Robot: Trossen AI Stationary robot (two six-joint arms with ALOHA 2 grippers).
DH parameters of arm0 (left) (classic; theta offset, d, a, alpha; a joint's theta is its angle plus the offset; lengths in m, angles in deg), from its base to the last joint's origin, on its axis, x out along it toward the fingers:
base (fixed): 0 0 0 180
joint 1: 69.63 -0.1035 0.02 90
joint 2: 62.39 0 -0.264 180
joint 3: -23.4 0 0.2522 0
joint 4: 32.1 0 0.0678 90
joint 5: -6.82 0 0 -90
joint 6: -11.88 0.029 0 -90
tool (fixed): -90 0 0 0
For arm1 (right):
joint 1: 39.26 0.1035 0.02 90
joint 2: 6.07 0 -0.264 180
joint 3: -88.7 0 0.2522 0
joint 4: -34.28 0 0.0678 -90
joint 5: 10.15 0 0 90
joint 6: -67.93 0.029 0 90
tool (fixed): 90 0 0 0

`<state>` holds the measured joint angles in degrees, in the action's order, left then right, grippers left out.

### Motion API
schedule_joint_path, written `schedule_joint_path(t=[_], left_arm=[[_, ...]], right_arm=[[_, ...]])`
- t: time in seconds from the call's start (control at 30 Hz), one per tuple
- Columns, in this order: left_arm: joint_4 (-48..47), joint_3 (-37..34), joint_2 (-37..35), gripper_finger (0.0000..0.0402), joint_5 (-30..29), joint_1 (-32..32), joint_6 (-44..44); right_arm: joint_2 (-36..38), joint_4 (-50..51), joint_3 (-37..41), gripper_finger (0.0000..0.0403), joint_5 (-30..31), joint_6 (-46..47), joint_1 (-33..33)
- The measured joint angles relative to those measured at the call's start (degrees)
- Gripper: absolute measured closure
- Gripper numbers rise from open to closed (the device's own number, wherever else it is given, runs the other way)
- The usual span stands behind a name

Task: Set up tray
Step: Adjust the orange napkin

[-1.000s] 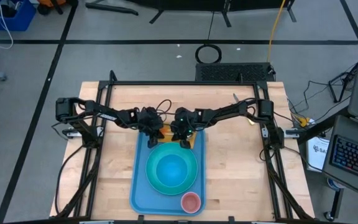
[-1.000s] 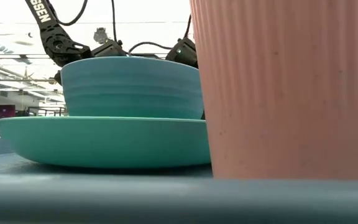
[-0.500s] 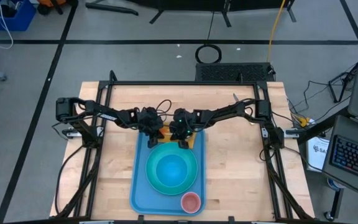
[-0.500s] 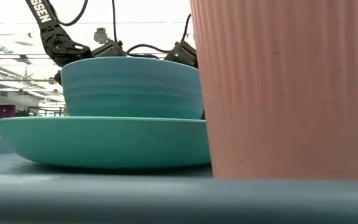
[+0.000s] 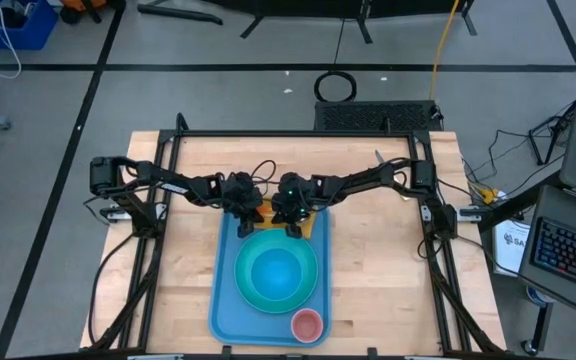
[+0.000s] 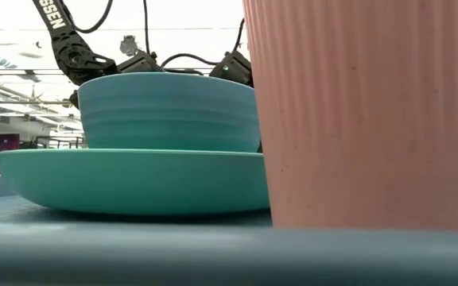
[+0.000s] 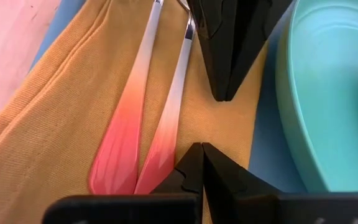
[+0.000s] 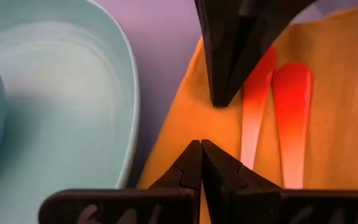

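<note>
A: Where is the large light-blue rectangular plastic tray (image 5: 225,310) placed?

B: On the wooden table (image 5: 378,280), loaded with a turquoise plate (image 5: 310,282), bowl (image 5: 275,272) and pink ribbed cup (image 5: 307,324).

A: What is risked?

B: The orange-yellow cloth napkin (image 7: 61,106) and two pink-handled utensils (image 7: 143,124) could be dragged askew, since both the left gripper (image 7: 202,149) and right gripper (image 8: 201,146), fingers pressed together and empty, are poised tip to tip just above them.
</note>
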<state>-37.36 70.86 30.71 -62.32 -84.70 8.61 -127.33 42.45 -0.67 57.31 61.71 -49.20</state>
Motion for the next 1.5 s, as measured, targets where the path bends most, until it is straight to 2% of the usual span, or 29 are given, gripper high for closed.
schedule_joint_path(t=[0.3,0.4,1.2,1.33,1.5], left_arm=[[0.51,-0.27,0.0,0.0396,-0.35,0.0,0.07],[0.54,-0.27,0.0,0.0399,-0.37,0.0,0.07],[0.74,-0.36,0.02,0.0395,-0.74,0.63,-0.28],[0.79,-0.36,0.04,0.0399,-0.66,0.98,-0.33],[0.77,-0.36,0.04,0.0398,-0.42,1.14,-0.8]], right_arm=[[0.0,-0.52,0.0,0.0403,0.51,0.97,0.0],[0.0,-0.44,0.0,0.0403,3.62,0.94,0.0],[0.0,-2.55,0.0,0.0403,11.02,0.9,1.34],[0.0,-2.87,0.01,0.0403,14.19,0.66,1.77],[0.0,-2.81,0.0,0.0403,13.58,0.55,1.82]])
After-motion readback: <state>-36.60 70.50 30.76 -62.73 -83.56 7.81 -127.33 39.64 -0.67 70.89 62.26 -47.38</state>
